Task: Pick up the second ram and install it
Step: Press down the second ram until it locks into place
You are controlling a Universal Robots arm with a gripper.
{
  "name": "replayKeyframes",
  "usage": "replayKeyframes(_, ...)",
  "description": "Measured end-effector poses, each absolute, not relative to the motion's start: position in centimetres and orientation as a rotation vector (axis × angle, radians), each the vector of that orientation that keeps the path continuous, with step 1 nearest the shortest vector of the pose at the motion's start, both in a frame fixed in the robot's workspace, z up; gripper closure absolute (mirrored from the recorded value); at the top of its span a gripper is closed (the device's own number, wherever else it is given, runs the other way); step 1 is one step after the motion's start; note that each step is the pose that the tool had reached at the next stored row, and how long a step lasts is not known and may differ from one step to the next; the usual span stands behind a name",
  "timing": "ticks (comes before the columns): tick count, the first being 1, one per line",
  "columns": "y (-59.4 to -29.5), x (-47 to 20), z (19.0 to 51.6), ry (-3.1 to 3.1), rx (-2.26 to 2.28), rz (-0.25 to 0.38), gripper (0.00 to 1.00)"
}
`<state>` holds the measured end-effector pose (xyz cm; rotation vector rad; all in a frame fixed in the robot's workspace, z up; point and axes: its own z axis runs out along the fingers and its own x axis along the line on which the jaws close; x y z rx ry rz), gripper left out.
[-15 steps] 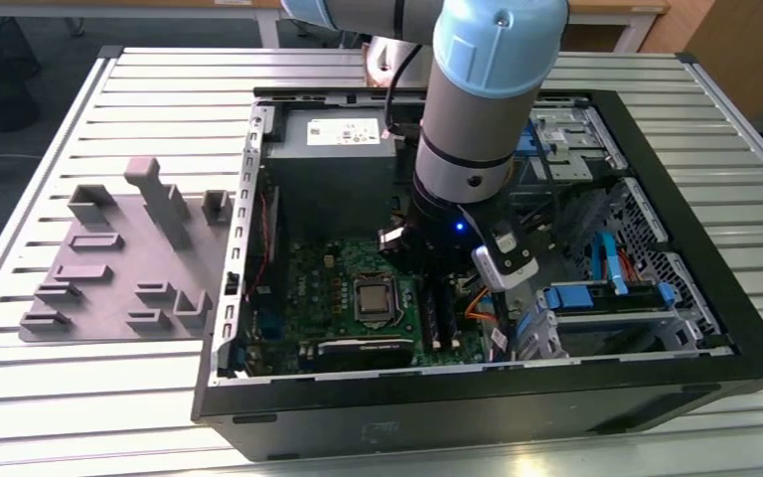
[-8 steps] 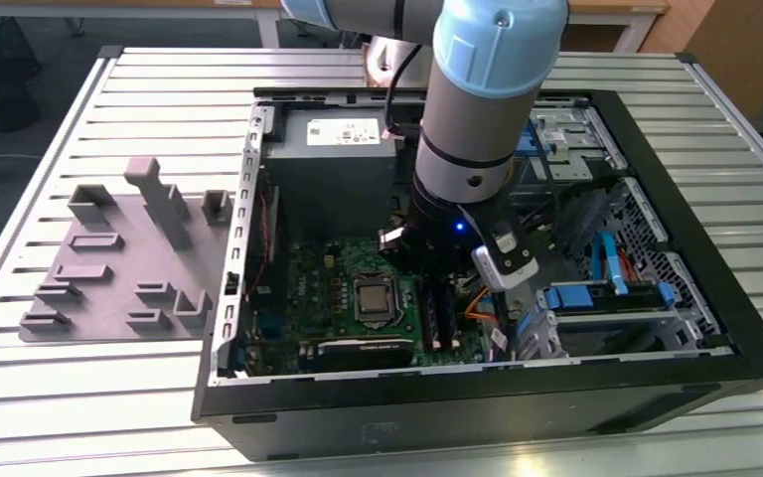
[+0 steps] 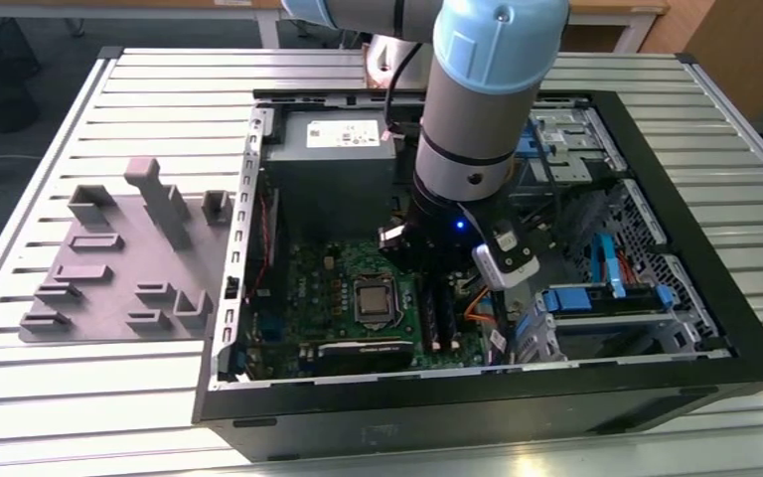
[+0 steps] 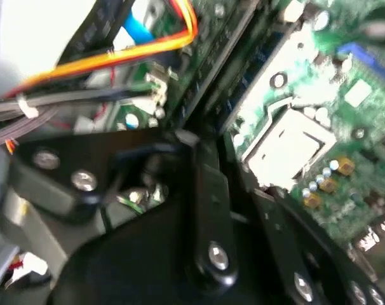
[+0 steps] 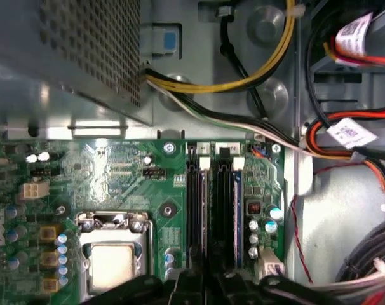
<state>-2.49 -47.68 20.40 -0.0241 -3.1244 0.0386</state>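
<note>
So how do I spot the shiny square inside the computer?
Find the open black case on the slatted table. Inside lies a green board; the square sits on it, silver with a metal frame, unlike the long black slots beside it.

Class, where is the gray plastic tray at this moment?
In the exterior view, the gray plastic tray lies on the slatted table at that view's left, just outside the open computer case.

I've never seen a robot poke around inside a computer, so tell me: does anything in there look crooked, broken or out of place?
Nothing stands out. The open computer case lies flat on the slatted table, the arm reaches down over the green motherboard, and the memory slots beside the processor socket run straight and parallel. The cables look loose but undamaged.
</note>
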Motion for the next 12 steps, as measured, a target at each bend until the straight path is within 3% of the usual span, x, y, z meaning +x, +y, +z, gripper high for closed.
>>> replayKeyframes(2,-47.66,-2.49,20.34,-3.125,-0.024,0.037,0.80)
replayKeyframes(3,-47.66,-2.48,20.33,-3.125,-0.024,0.036,0.73)
replayKeyframes(12,-47.66,-2.48,20.33,-3.125,-0.024,0.036,0.73)
